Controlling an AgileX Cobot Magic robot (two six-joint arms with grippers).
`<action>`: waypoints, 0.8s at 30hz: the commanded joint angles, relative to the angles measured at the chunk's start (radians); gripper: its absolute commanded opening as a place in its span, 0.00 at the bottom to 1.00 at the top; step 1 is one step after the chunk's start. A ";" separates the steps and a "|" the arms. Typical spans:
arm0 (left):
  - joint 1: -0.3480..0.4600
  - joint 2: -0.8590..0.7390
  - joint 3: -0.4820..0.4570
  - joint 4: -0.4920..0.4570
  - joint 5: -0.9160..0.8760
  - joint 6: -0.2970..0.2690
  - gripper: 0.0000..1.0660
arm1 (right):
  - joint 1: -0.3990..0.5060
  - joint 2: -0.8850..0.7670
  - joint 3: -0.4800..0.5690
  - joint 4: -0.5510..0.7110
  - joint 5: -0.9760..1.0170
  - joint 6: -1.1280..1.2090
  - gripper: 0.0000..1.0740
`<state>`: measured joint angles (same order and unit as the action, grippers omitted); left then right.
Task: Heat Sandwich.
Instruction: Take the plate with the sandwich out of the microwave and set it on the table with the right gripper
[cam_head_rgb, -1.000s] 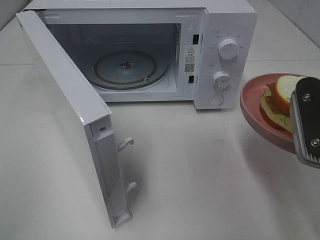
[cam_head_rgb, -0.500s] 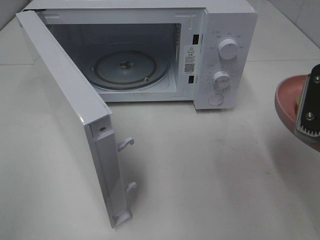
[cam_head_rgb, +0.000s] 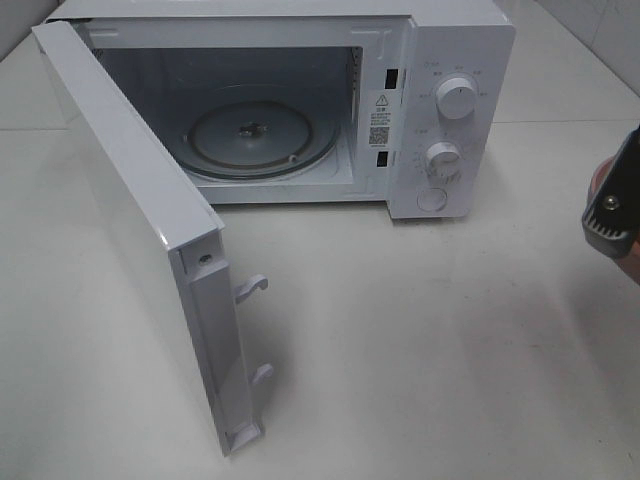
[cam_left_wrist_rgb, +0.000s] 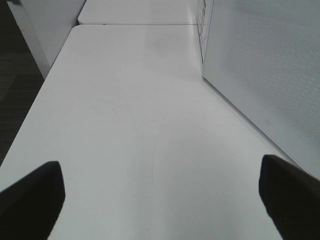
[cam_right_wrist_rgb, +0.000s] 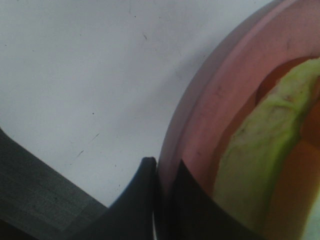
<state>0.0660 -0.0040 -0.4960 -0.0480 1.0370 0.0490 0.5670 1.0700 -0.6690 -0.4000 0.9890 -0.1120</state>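
surface: white table (cam_head_rgb: 420, 330) | on it: white microwave (cam_head_rgb: 440, 60), door open, turntable inside

It looks like a lab or test bench set up as a kitchen corner. A white microwave (cam_head_rgb: 300, 100) with its door (cam_head_rgb: 140, 230) swung open stands at the far side of a plain white table (cam_head_rgb: 420, 340). The table's left edge drops to dark floor (cam_left_wrist_rgb: 17, 95), and pale tiled wall (cam_head_rgb: 600, 25) shows far right.
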 joint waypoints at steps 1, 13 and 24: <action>0.000 -0.026 0.003 -0.004 -0.008 -0.002 0.95 | -0.005 0.052 0.000 -0.047 0.001 0.072 0.00; 0.000 -0.026 0.003 -0.004 -0.008 -0.002 0.95 | -0.008 0.255 -0.068 -0.121 -0.034 0.377 0.00; 0.000 -0.026 0.003 -0.004 -0.008 -0.002 0.95 | -0.041 0.375 -0.121 -0.122 -0.036 0.479 0.00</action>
<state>0.0660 -0.0040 -0.4960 -0.0480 1.0370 0.0490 0.5330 1.4420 -0.7820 -0.4890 0.9410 0.3480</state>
